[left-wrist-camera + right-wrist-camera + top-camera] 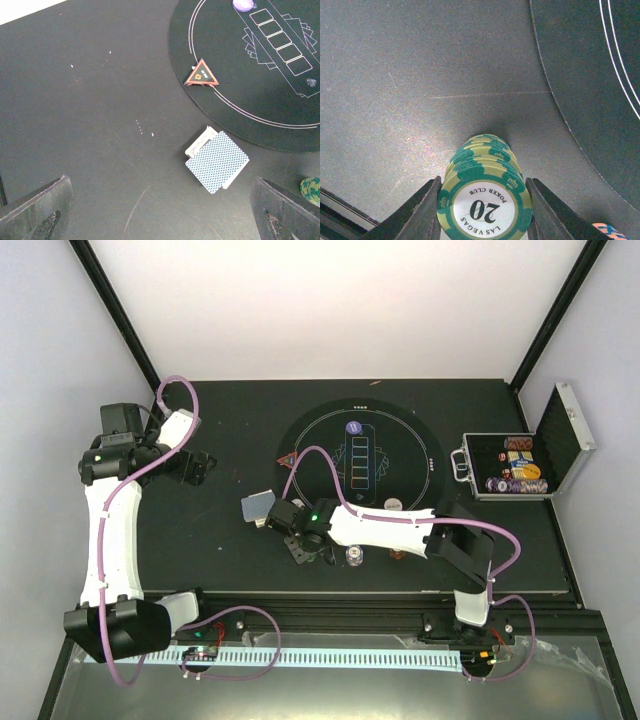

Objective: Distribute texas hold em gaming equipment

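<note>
Green poker chips (pixel 485 200) fill the bottom of my right wrist view, stacked on the bare tabletop (pixel 420 75) just off the rim of the round black mat (pixel 590 75); my right gripper (pixel 484 182) has a finger against each side of the stack, narrowed onto it, and I judge it a grip, though the stack's foot looks to be resting on the tabletop.

The top chip reads "20" in the middle with "LAS VEGAS" and "POKER CLUB" around it; an orange scrap at the corner of that view is too cropped to read.

My left gripper (pixel 160 210) hangs wide apart and empty over the tabletop, well off the mat's left side; below it the grey-blue-backed cards (pixel 217 161) lie in a loose pile just outside the mat's rim; the red triangle marker (pixel 202 74) sits just inside that rim, its print too small to read; a purple button (pixel 243 5) rests at the mat's far end; the silver case (pixel 520 465) stands open just off the mat's right side.

I judge the step to be setting the green stack in place for one seat at the mat; the next move calls for a slow opening to let go of the stack about where it is, since loose chips may slide.
</note>
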